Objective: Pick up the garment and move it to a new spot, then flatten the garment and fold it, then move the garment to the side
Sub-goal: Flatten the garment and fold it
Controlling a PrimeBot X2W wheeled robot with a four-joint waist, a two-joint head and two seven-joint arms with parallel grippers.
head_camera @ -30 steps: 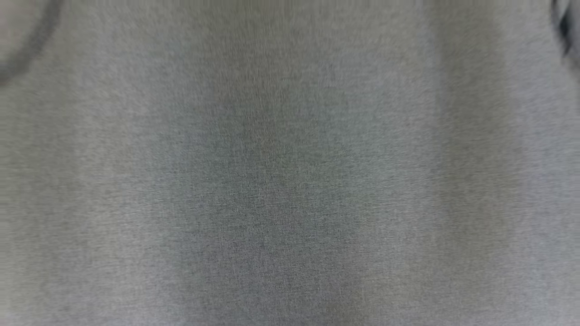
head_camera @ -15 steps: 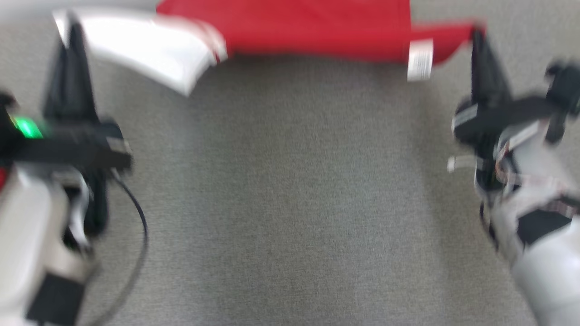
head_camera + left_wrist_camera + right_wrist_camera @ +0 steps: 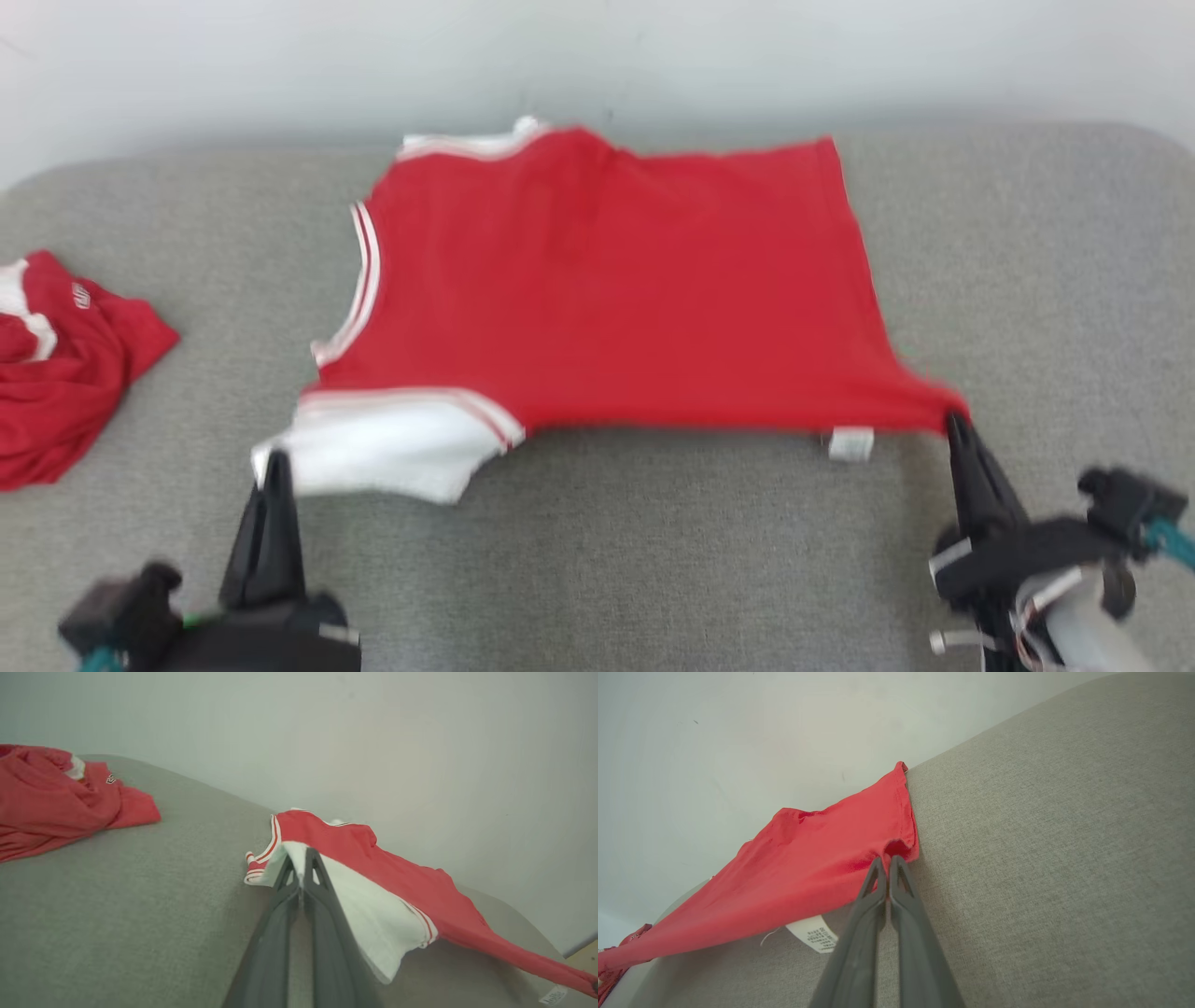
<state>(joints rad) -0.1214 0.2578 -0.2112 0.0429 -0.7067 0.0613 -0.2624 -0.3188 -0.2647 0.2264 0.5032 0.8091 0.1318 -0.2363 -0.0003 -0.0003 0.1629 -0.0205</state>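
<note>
The red garment (image 3: pixel 616 289) lies spread mid-frame on the grey surface (image 3: pixel 653 560). The left hand (image 3: pixel 274 459) clamps its white sleeve (image 3: pixel 392 448), the right hand (image 3: pixel 953 422) a hem corner (image 3: pixel 924 406); either thin pinch may slip, bunching it.

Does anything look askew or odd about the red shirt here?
Yes. The red shirt lies crooked, pulled taut toward the right end effector at its near corner, while the left end effector pinches a rumpled white sleeve. A care label hangs out at the near edge.

even soft daylight, head view slightly motion-blurred, wrist views sharp.
</note>
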